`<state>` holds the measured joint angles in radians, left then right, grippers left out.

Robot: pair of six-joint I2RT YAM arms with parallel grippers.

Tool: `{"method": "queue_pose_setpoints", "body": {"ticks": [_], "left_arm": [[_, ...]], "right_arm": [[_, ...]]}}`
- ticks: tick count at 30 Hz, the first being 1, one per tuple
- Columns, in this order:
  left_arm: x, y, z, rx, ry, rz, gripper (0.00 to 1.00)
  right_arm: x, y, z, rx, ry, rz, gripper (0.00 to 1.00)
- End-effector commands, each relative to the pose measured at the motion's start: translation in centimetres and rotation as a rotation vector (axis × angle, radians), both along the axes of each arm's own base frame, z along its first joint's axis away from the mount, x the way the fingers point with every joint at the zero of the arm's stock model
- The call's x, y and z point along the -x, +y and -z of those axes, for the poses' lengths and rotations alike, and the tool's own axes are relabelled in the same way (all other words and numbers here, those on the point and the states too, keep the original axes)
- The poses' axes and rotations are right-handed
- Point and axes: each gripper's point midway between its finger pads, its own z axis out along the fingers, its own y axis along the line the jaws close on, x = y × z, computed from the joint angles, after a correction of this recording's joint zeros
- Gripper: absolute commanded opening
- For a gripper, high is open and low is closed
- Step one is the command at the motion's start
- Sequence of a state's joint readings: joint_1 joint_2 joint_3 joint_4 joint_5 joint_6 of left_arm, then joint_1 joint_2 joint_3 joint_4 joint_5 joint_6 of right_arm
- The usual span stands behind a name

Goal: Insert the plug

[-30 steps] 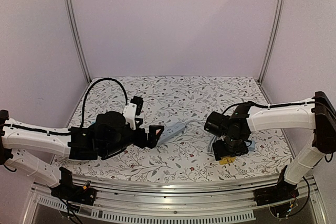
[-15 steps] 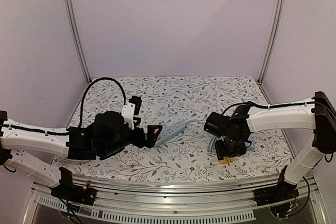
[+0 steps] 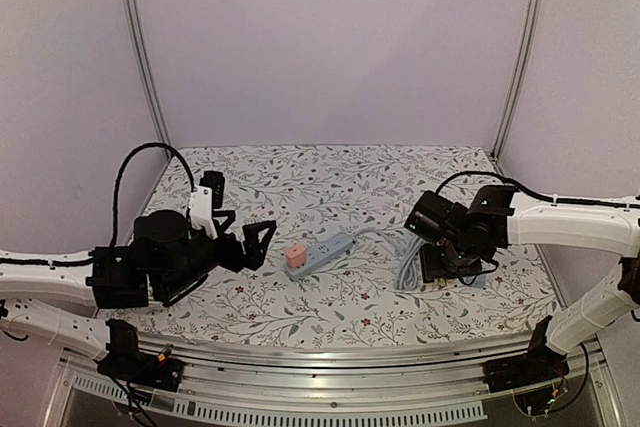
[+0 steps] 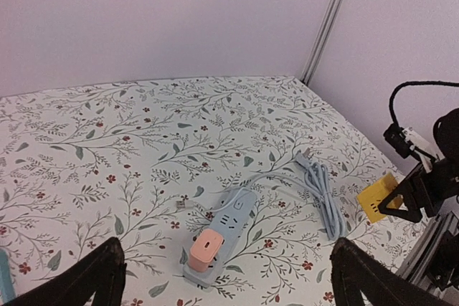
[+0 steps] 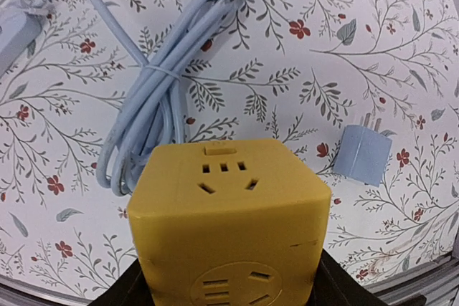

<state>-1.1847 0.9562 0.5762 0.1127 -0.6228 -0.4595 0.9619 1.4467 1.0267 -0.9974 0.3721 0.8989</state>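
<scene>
A pink plug [image 3: 296,258] stands in the near end socket of the pale blue power strip [image 3: 326,250]; both show in the left wrist view, the plug [image 4: 205,249] on the strip [image 4: 228,223]. My left gripper [image 3: 248,244] is open and empty, to the left of the strip and clear of it; in its own view [image 4: 228,289] the black fingers [image 4: 97,281] stand wide apart. My right gripper [image 3: 452,265] is shut on a yellow cube socket [image 5: 229,213] and holds it above the table at the right; the cube also shows in the left wrist view [image 4: 378,199].
The strip's coiled blue cable [image 3: 410,265] lies between the strip and my right gripper, and shows in the right wrist view [image 5: 154,98]. A small blue plug adapter [image 5: 364,154] lies right of the cube. A small white connector [image 4: 183,204] lies left of the strip.
My left gripper has let go at the strip's near end and drawn back to the left, uncovering the pink plug seated in the strip. My right gripper moved up with the yellow cube.
</scene>
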Motion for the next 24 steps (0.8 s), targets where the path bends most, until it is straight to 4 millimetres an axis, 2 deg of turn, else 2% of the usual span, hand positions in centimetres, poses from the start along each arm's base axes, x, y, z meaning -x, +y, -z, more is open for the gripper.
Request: {"method": "queue_pose_setpoints", "body": {"ticks": [1,11,18,20,24], "left_arm": [[0.0,1.4,0.8,-0.056,-0.011,-0.045,1.0],[-0.4,1.3,1.6,-0.12,0.006,-0.063,0.99],[-0.7,0.6,1.7,-0.134,0.021,-0.058,1.0],[-0.7,0.6,2.0,-0.16,0.039,-0.05,0.99],[-0.5,0.4,1.8,-0.167,0.061,-0.034,1.0]], "right_arm": [[-3.1,1.4,-4.0,-0.087,-0.205,0.014,0.47],[-6.0,6.5,-5.2,-0.254,-0.338,-0.103,0.46],[-6.4,11.8,-8.2,-0.495,-0.512,-0.302,0.42],[-6.3,12.7,-9.1,-0.531,-0.564,-0.36,0.41],[-6.2,13.2,-9.5,-0.525,-0.643,-0.411,0.36]]}}
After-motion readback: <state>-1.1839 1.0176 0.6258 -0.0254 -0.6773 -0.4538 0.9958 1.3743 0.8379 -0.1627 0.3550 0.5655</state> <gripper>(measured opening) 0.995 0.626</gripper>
